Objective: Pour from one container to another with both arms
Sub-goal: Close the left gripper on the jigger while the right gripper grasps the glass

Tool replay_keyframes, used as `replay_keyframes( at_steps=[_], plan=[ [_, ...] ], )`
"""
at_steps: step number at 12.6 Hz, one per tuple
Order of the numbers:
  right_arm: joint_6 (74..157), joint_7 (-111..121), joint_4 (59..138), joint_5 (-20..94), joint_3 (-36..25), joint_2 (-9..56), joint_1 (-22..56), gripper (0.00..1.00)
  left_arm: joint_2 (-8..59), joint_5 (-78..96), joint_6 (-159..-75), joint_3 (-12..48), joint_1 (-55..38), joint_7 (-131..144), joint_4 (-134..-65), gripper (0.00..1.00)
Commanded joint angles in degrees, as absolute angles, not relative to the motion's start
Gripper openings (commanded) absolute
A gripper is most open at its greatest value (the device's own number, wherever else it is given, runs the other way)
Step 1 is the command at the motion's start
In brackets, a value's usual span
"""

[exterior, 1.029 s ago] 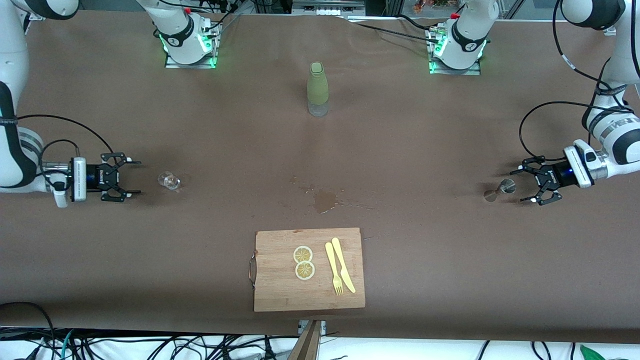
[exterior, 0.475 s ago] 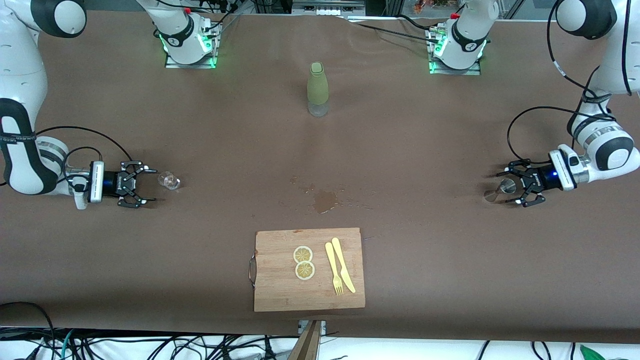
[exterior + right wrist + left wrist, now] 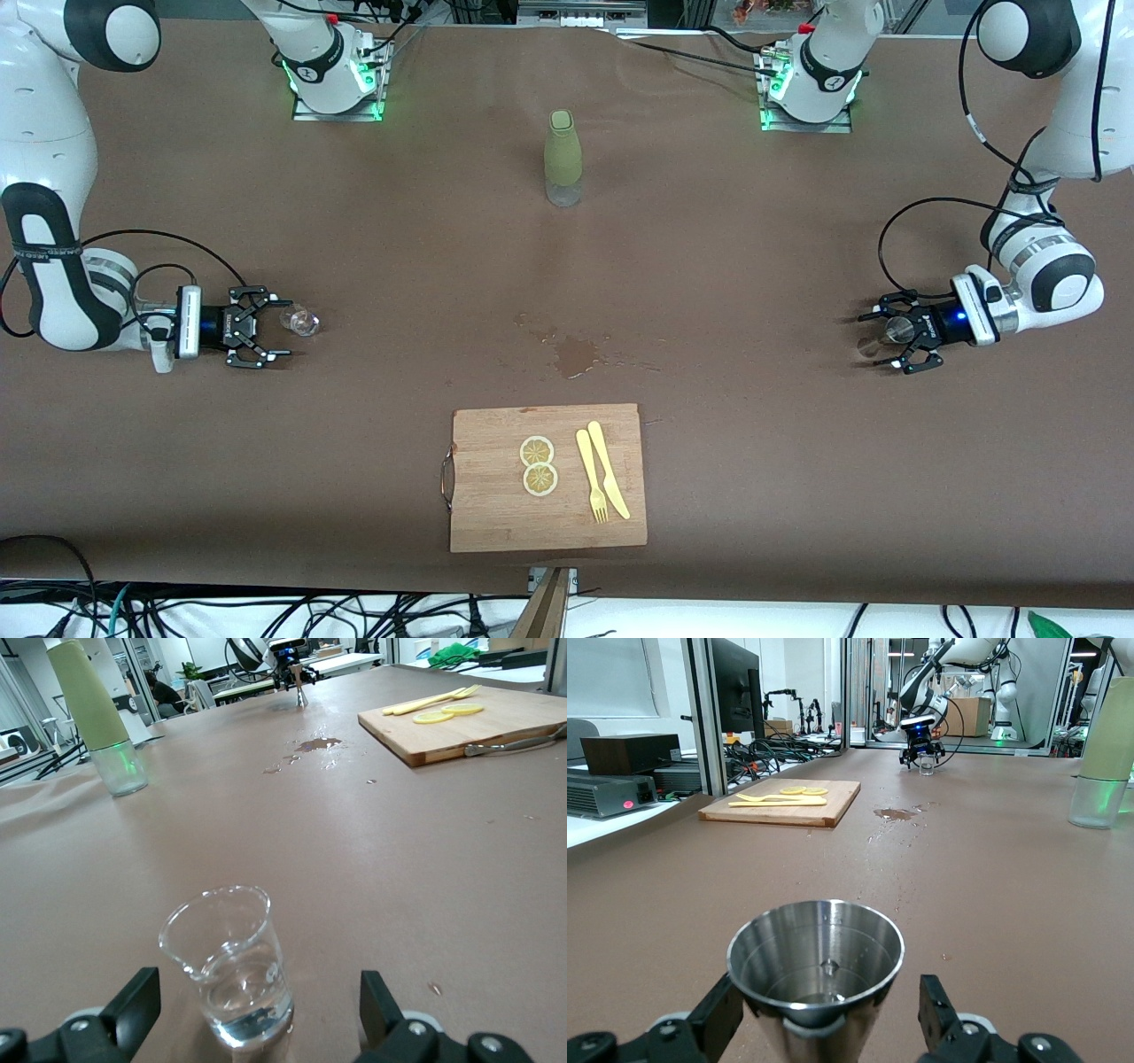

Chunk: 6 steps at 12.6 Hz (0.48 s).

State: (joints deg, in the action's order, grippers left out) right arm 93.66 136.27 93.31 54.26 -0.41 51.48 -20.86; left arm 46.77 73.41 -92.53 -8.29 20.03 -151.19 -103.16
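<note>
A small steel measuring cup [image 3: 899,330] stands on the brown table toward the left arm's end. My left gripper [image 3: 882,340] is low around it. In the left wrist view the cup [image 3: 816,967] sits between the black fingers [image 3: 719,1017]. The jaws are open, with a gap showing on one side of the cup. A small clear glass [image 3: 301,320] with a little liquid stands toward the right arm's end. My right gripper [image 3: 278,329] is open at table height. Its fingertips [image 3: 135,999] flank the glass [image 3: 232,967] without touching it.
A green bottle with a clear base [image 3: 563,158] stands upright mid-table, nearer the arm bases. A wet spill [image 3: 576,354] marks the table's middle. A wooden cutting board [image 3: 496,523] lies nearest the front camera, carrying two lemon slices [image 3: 538,465], a yellow fork and a yellow knife.
Both grippers slid along the table toward its middle. The left one now straddles the steel cup, its jaws a little narrower. The right one has reached the glass.
</note>
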Motion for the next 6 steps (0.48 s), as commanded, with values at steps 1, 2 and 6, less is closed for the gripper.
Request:
replay_keyframes(
  at_steps=[1,2,6],
  plan=[
    [93.4,138.5,93.5,55.3,-0.2,52.1,-20.4,1.0,47.5,75.8,-91.7,-8.8,19.8,-154.1,-102.9,0.87],
    [93.4,138.9,93.5,55.3,-0.3,52.3,-20.4,1.0,47.8,75.8,-91.7,-8.8,19.8,-154.1,-102.9,0.86],
    [93.6,138.9,93.5,55.3,-0.2,52.3,-19.2,0.99,47.8,76.6,-91.7,-8.8,20.1,-154.1,-102.9,0.74]
  ],
)
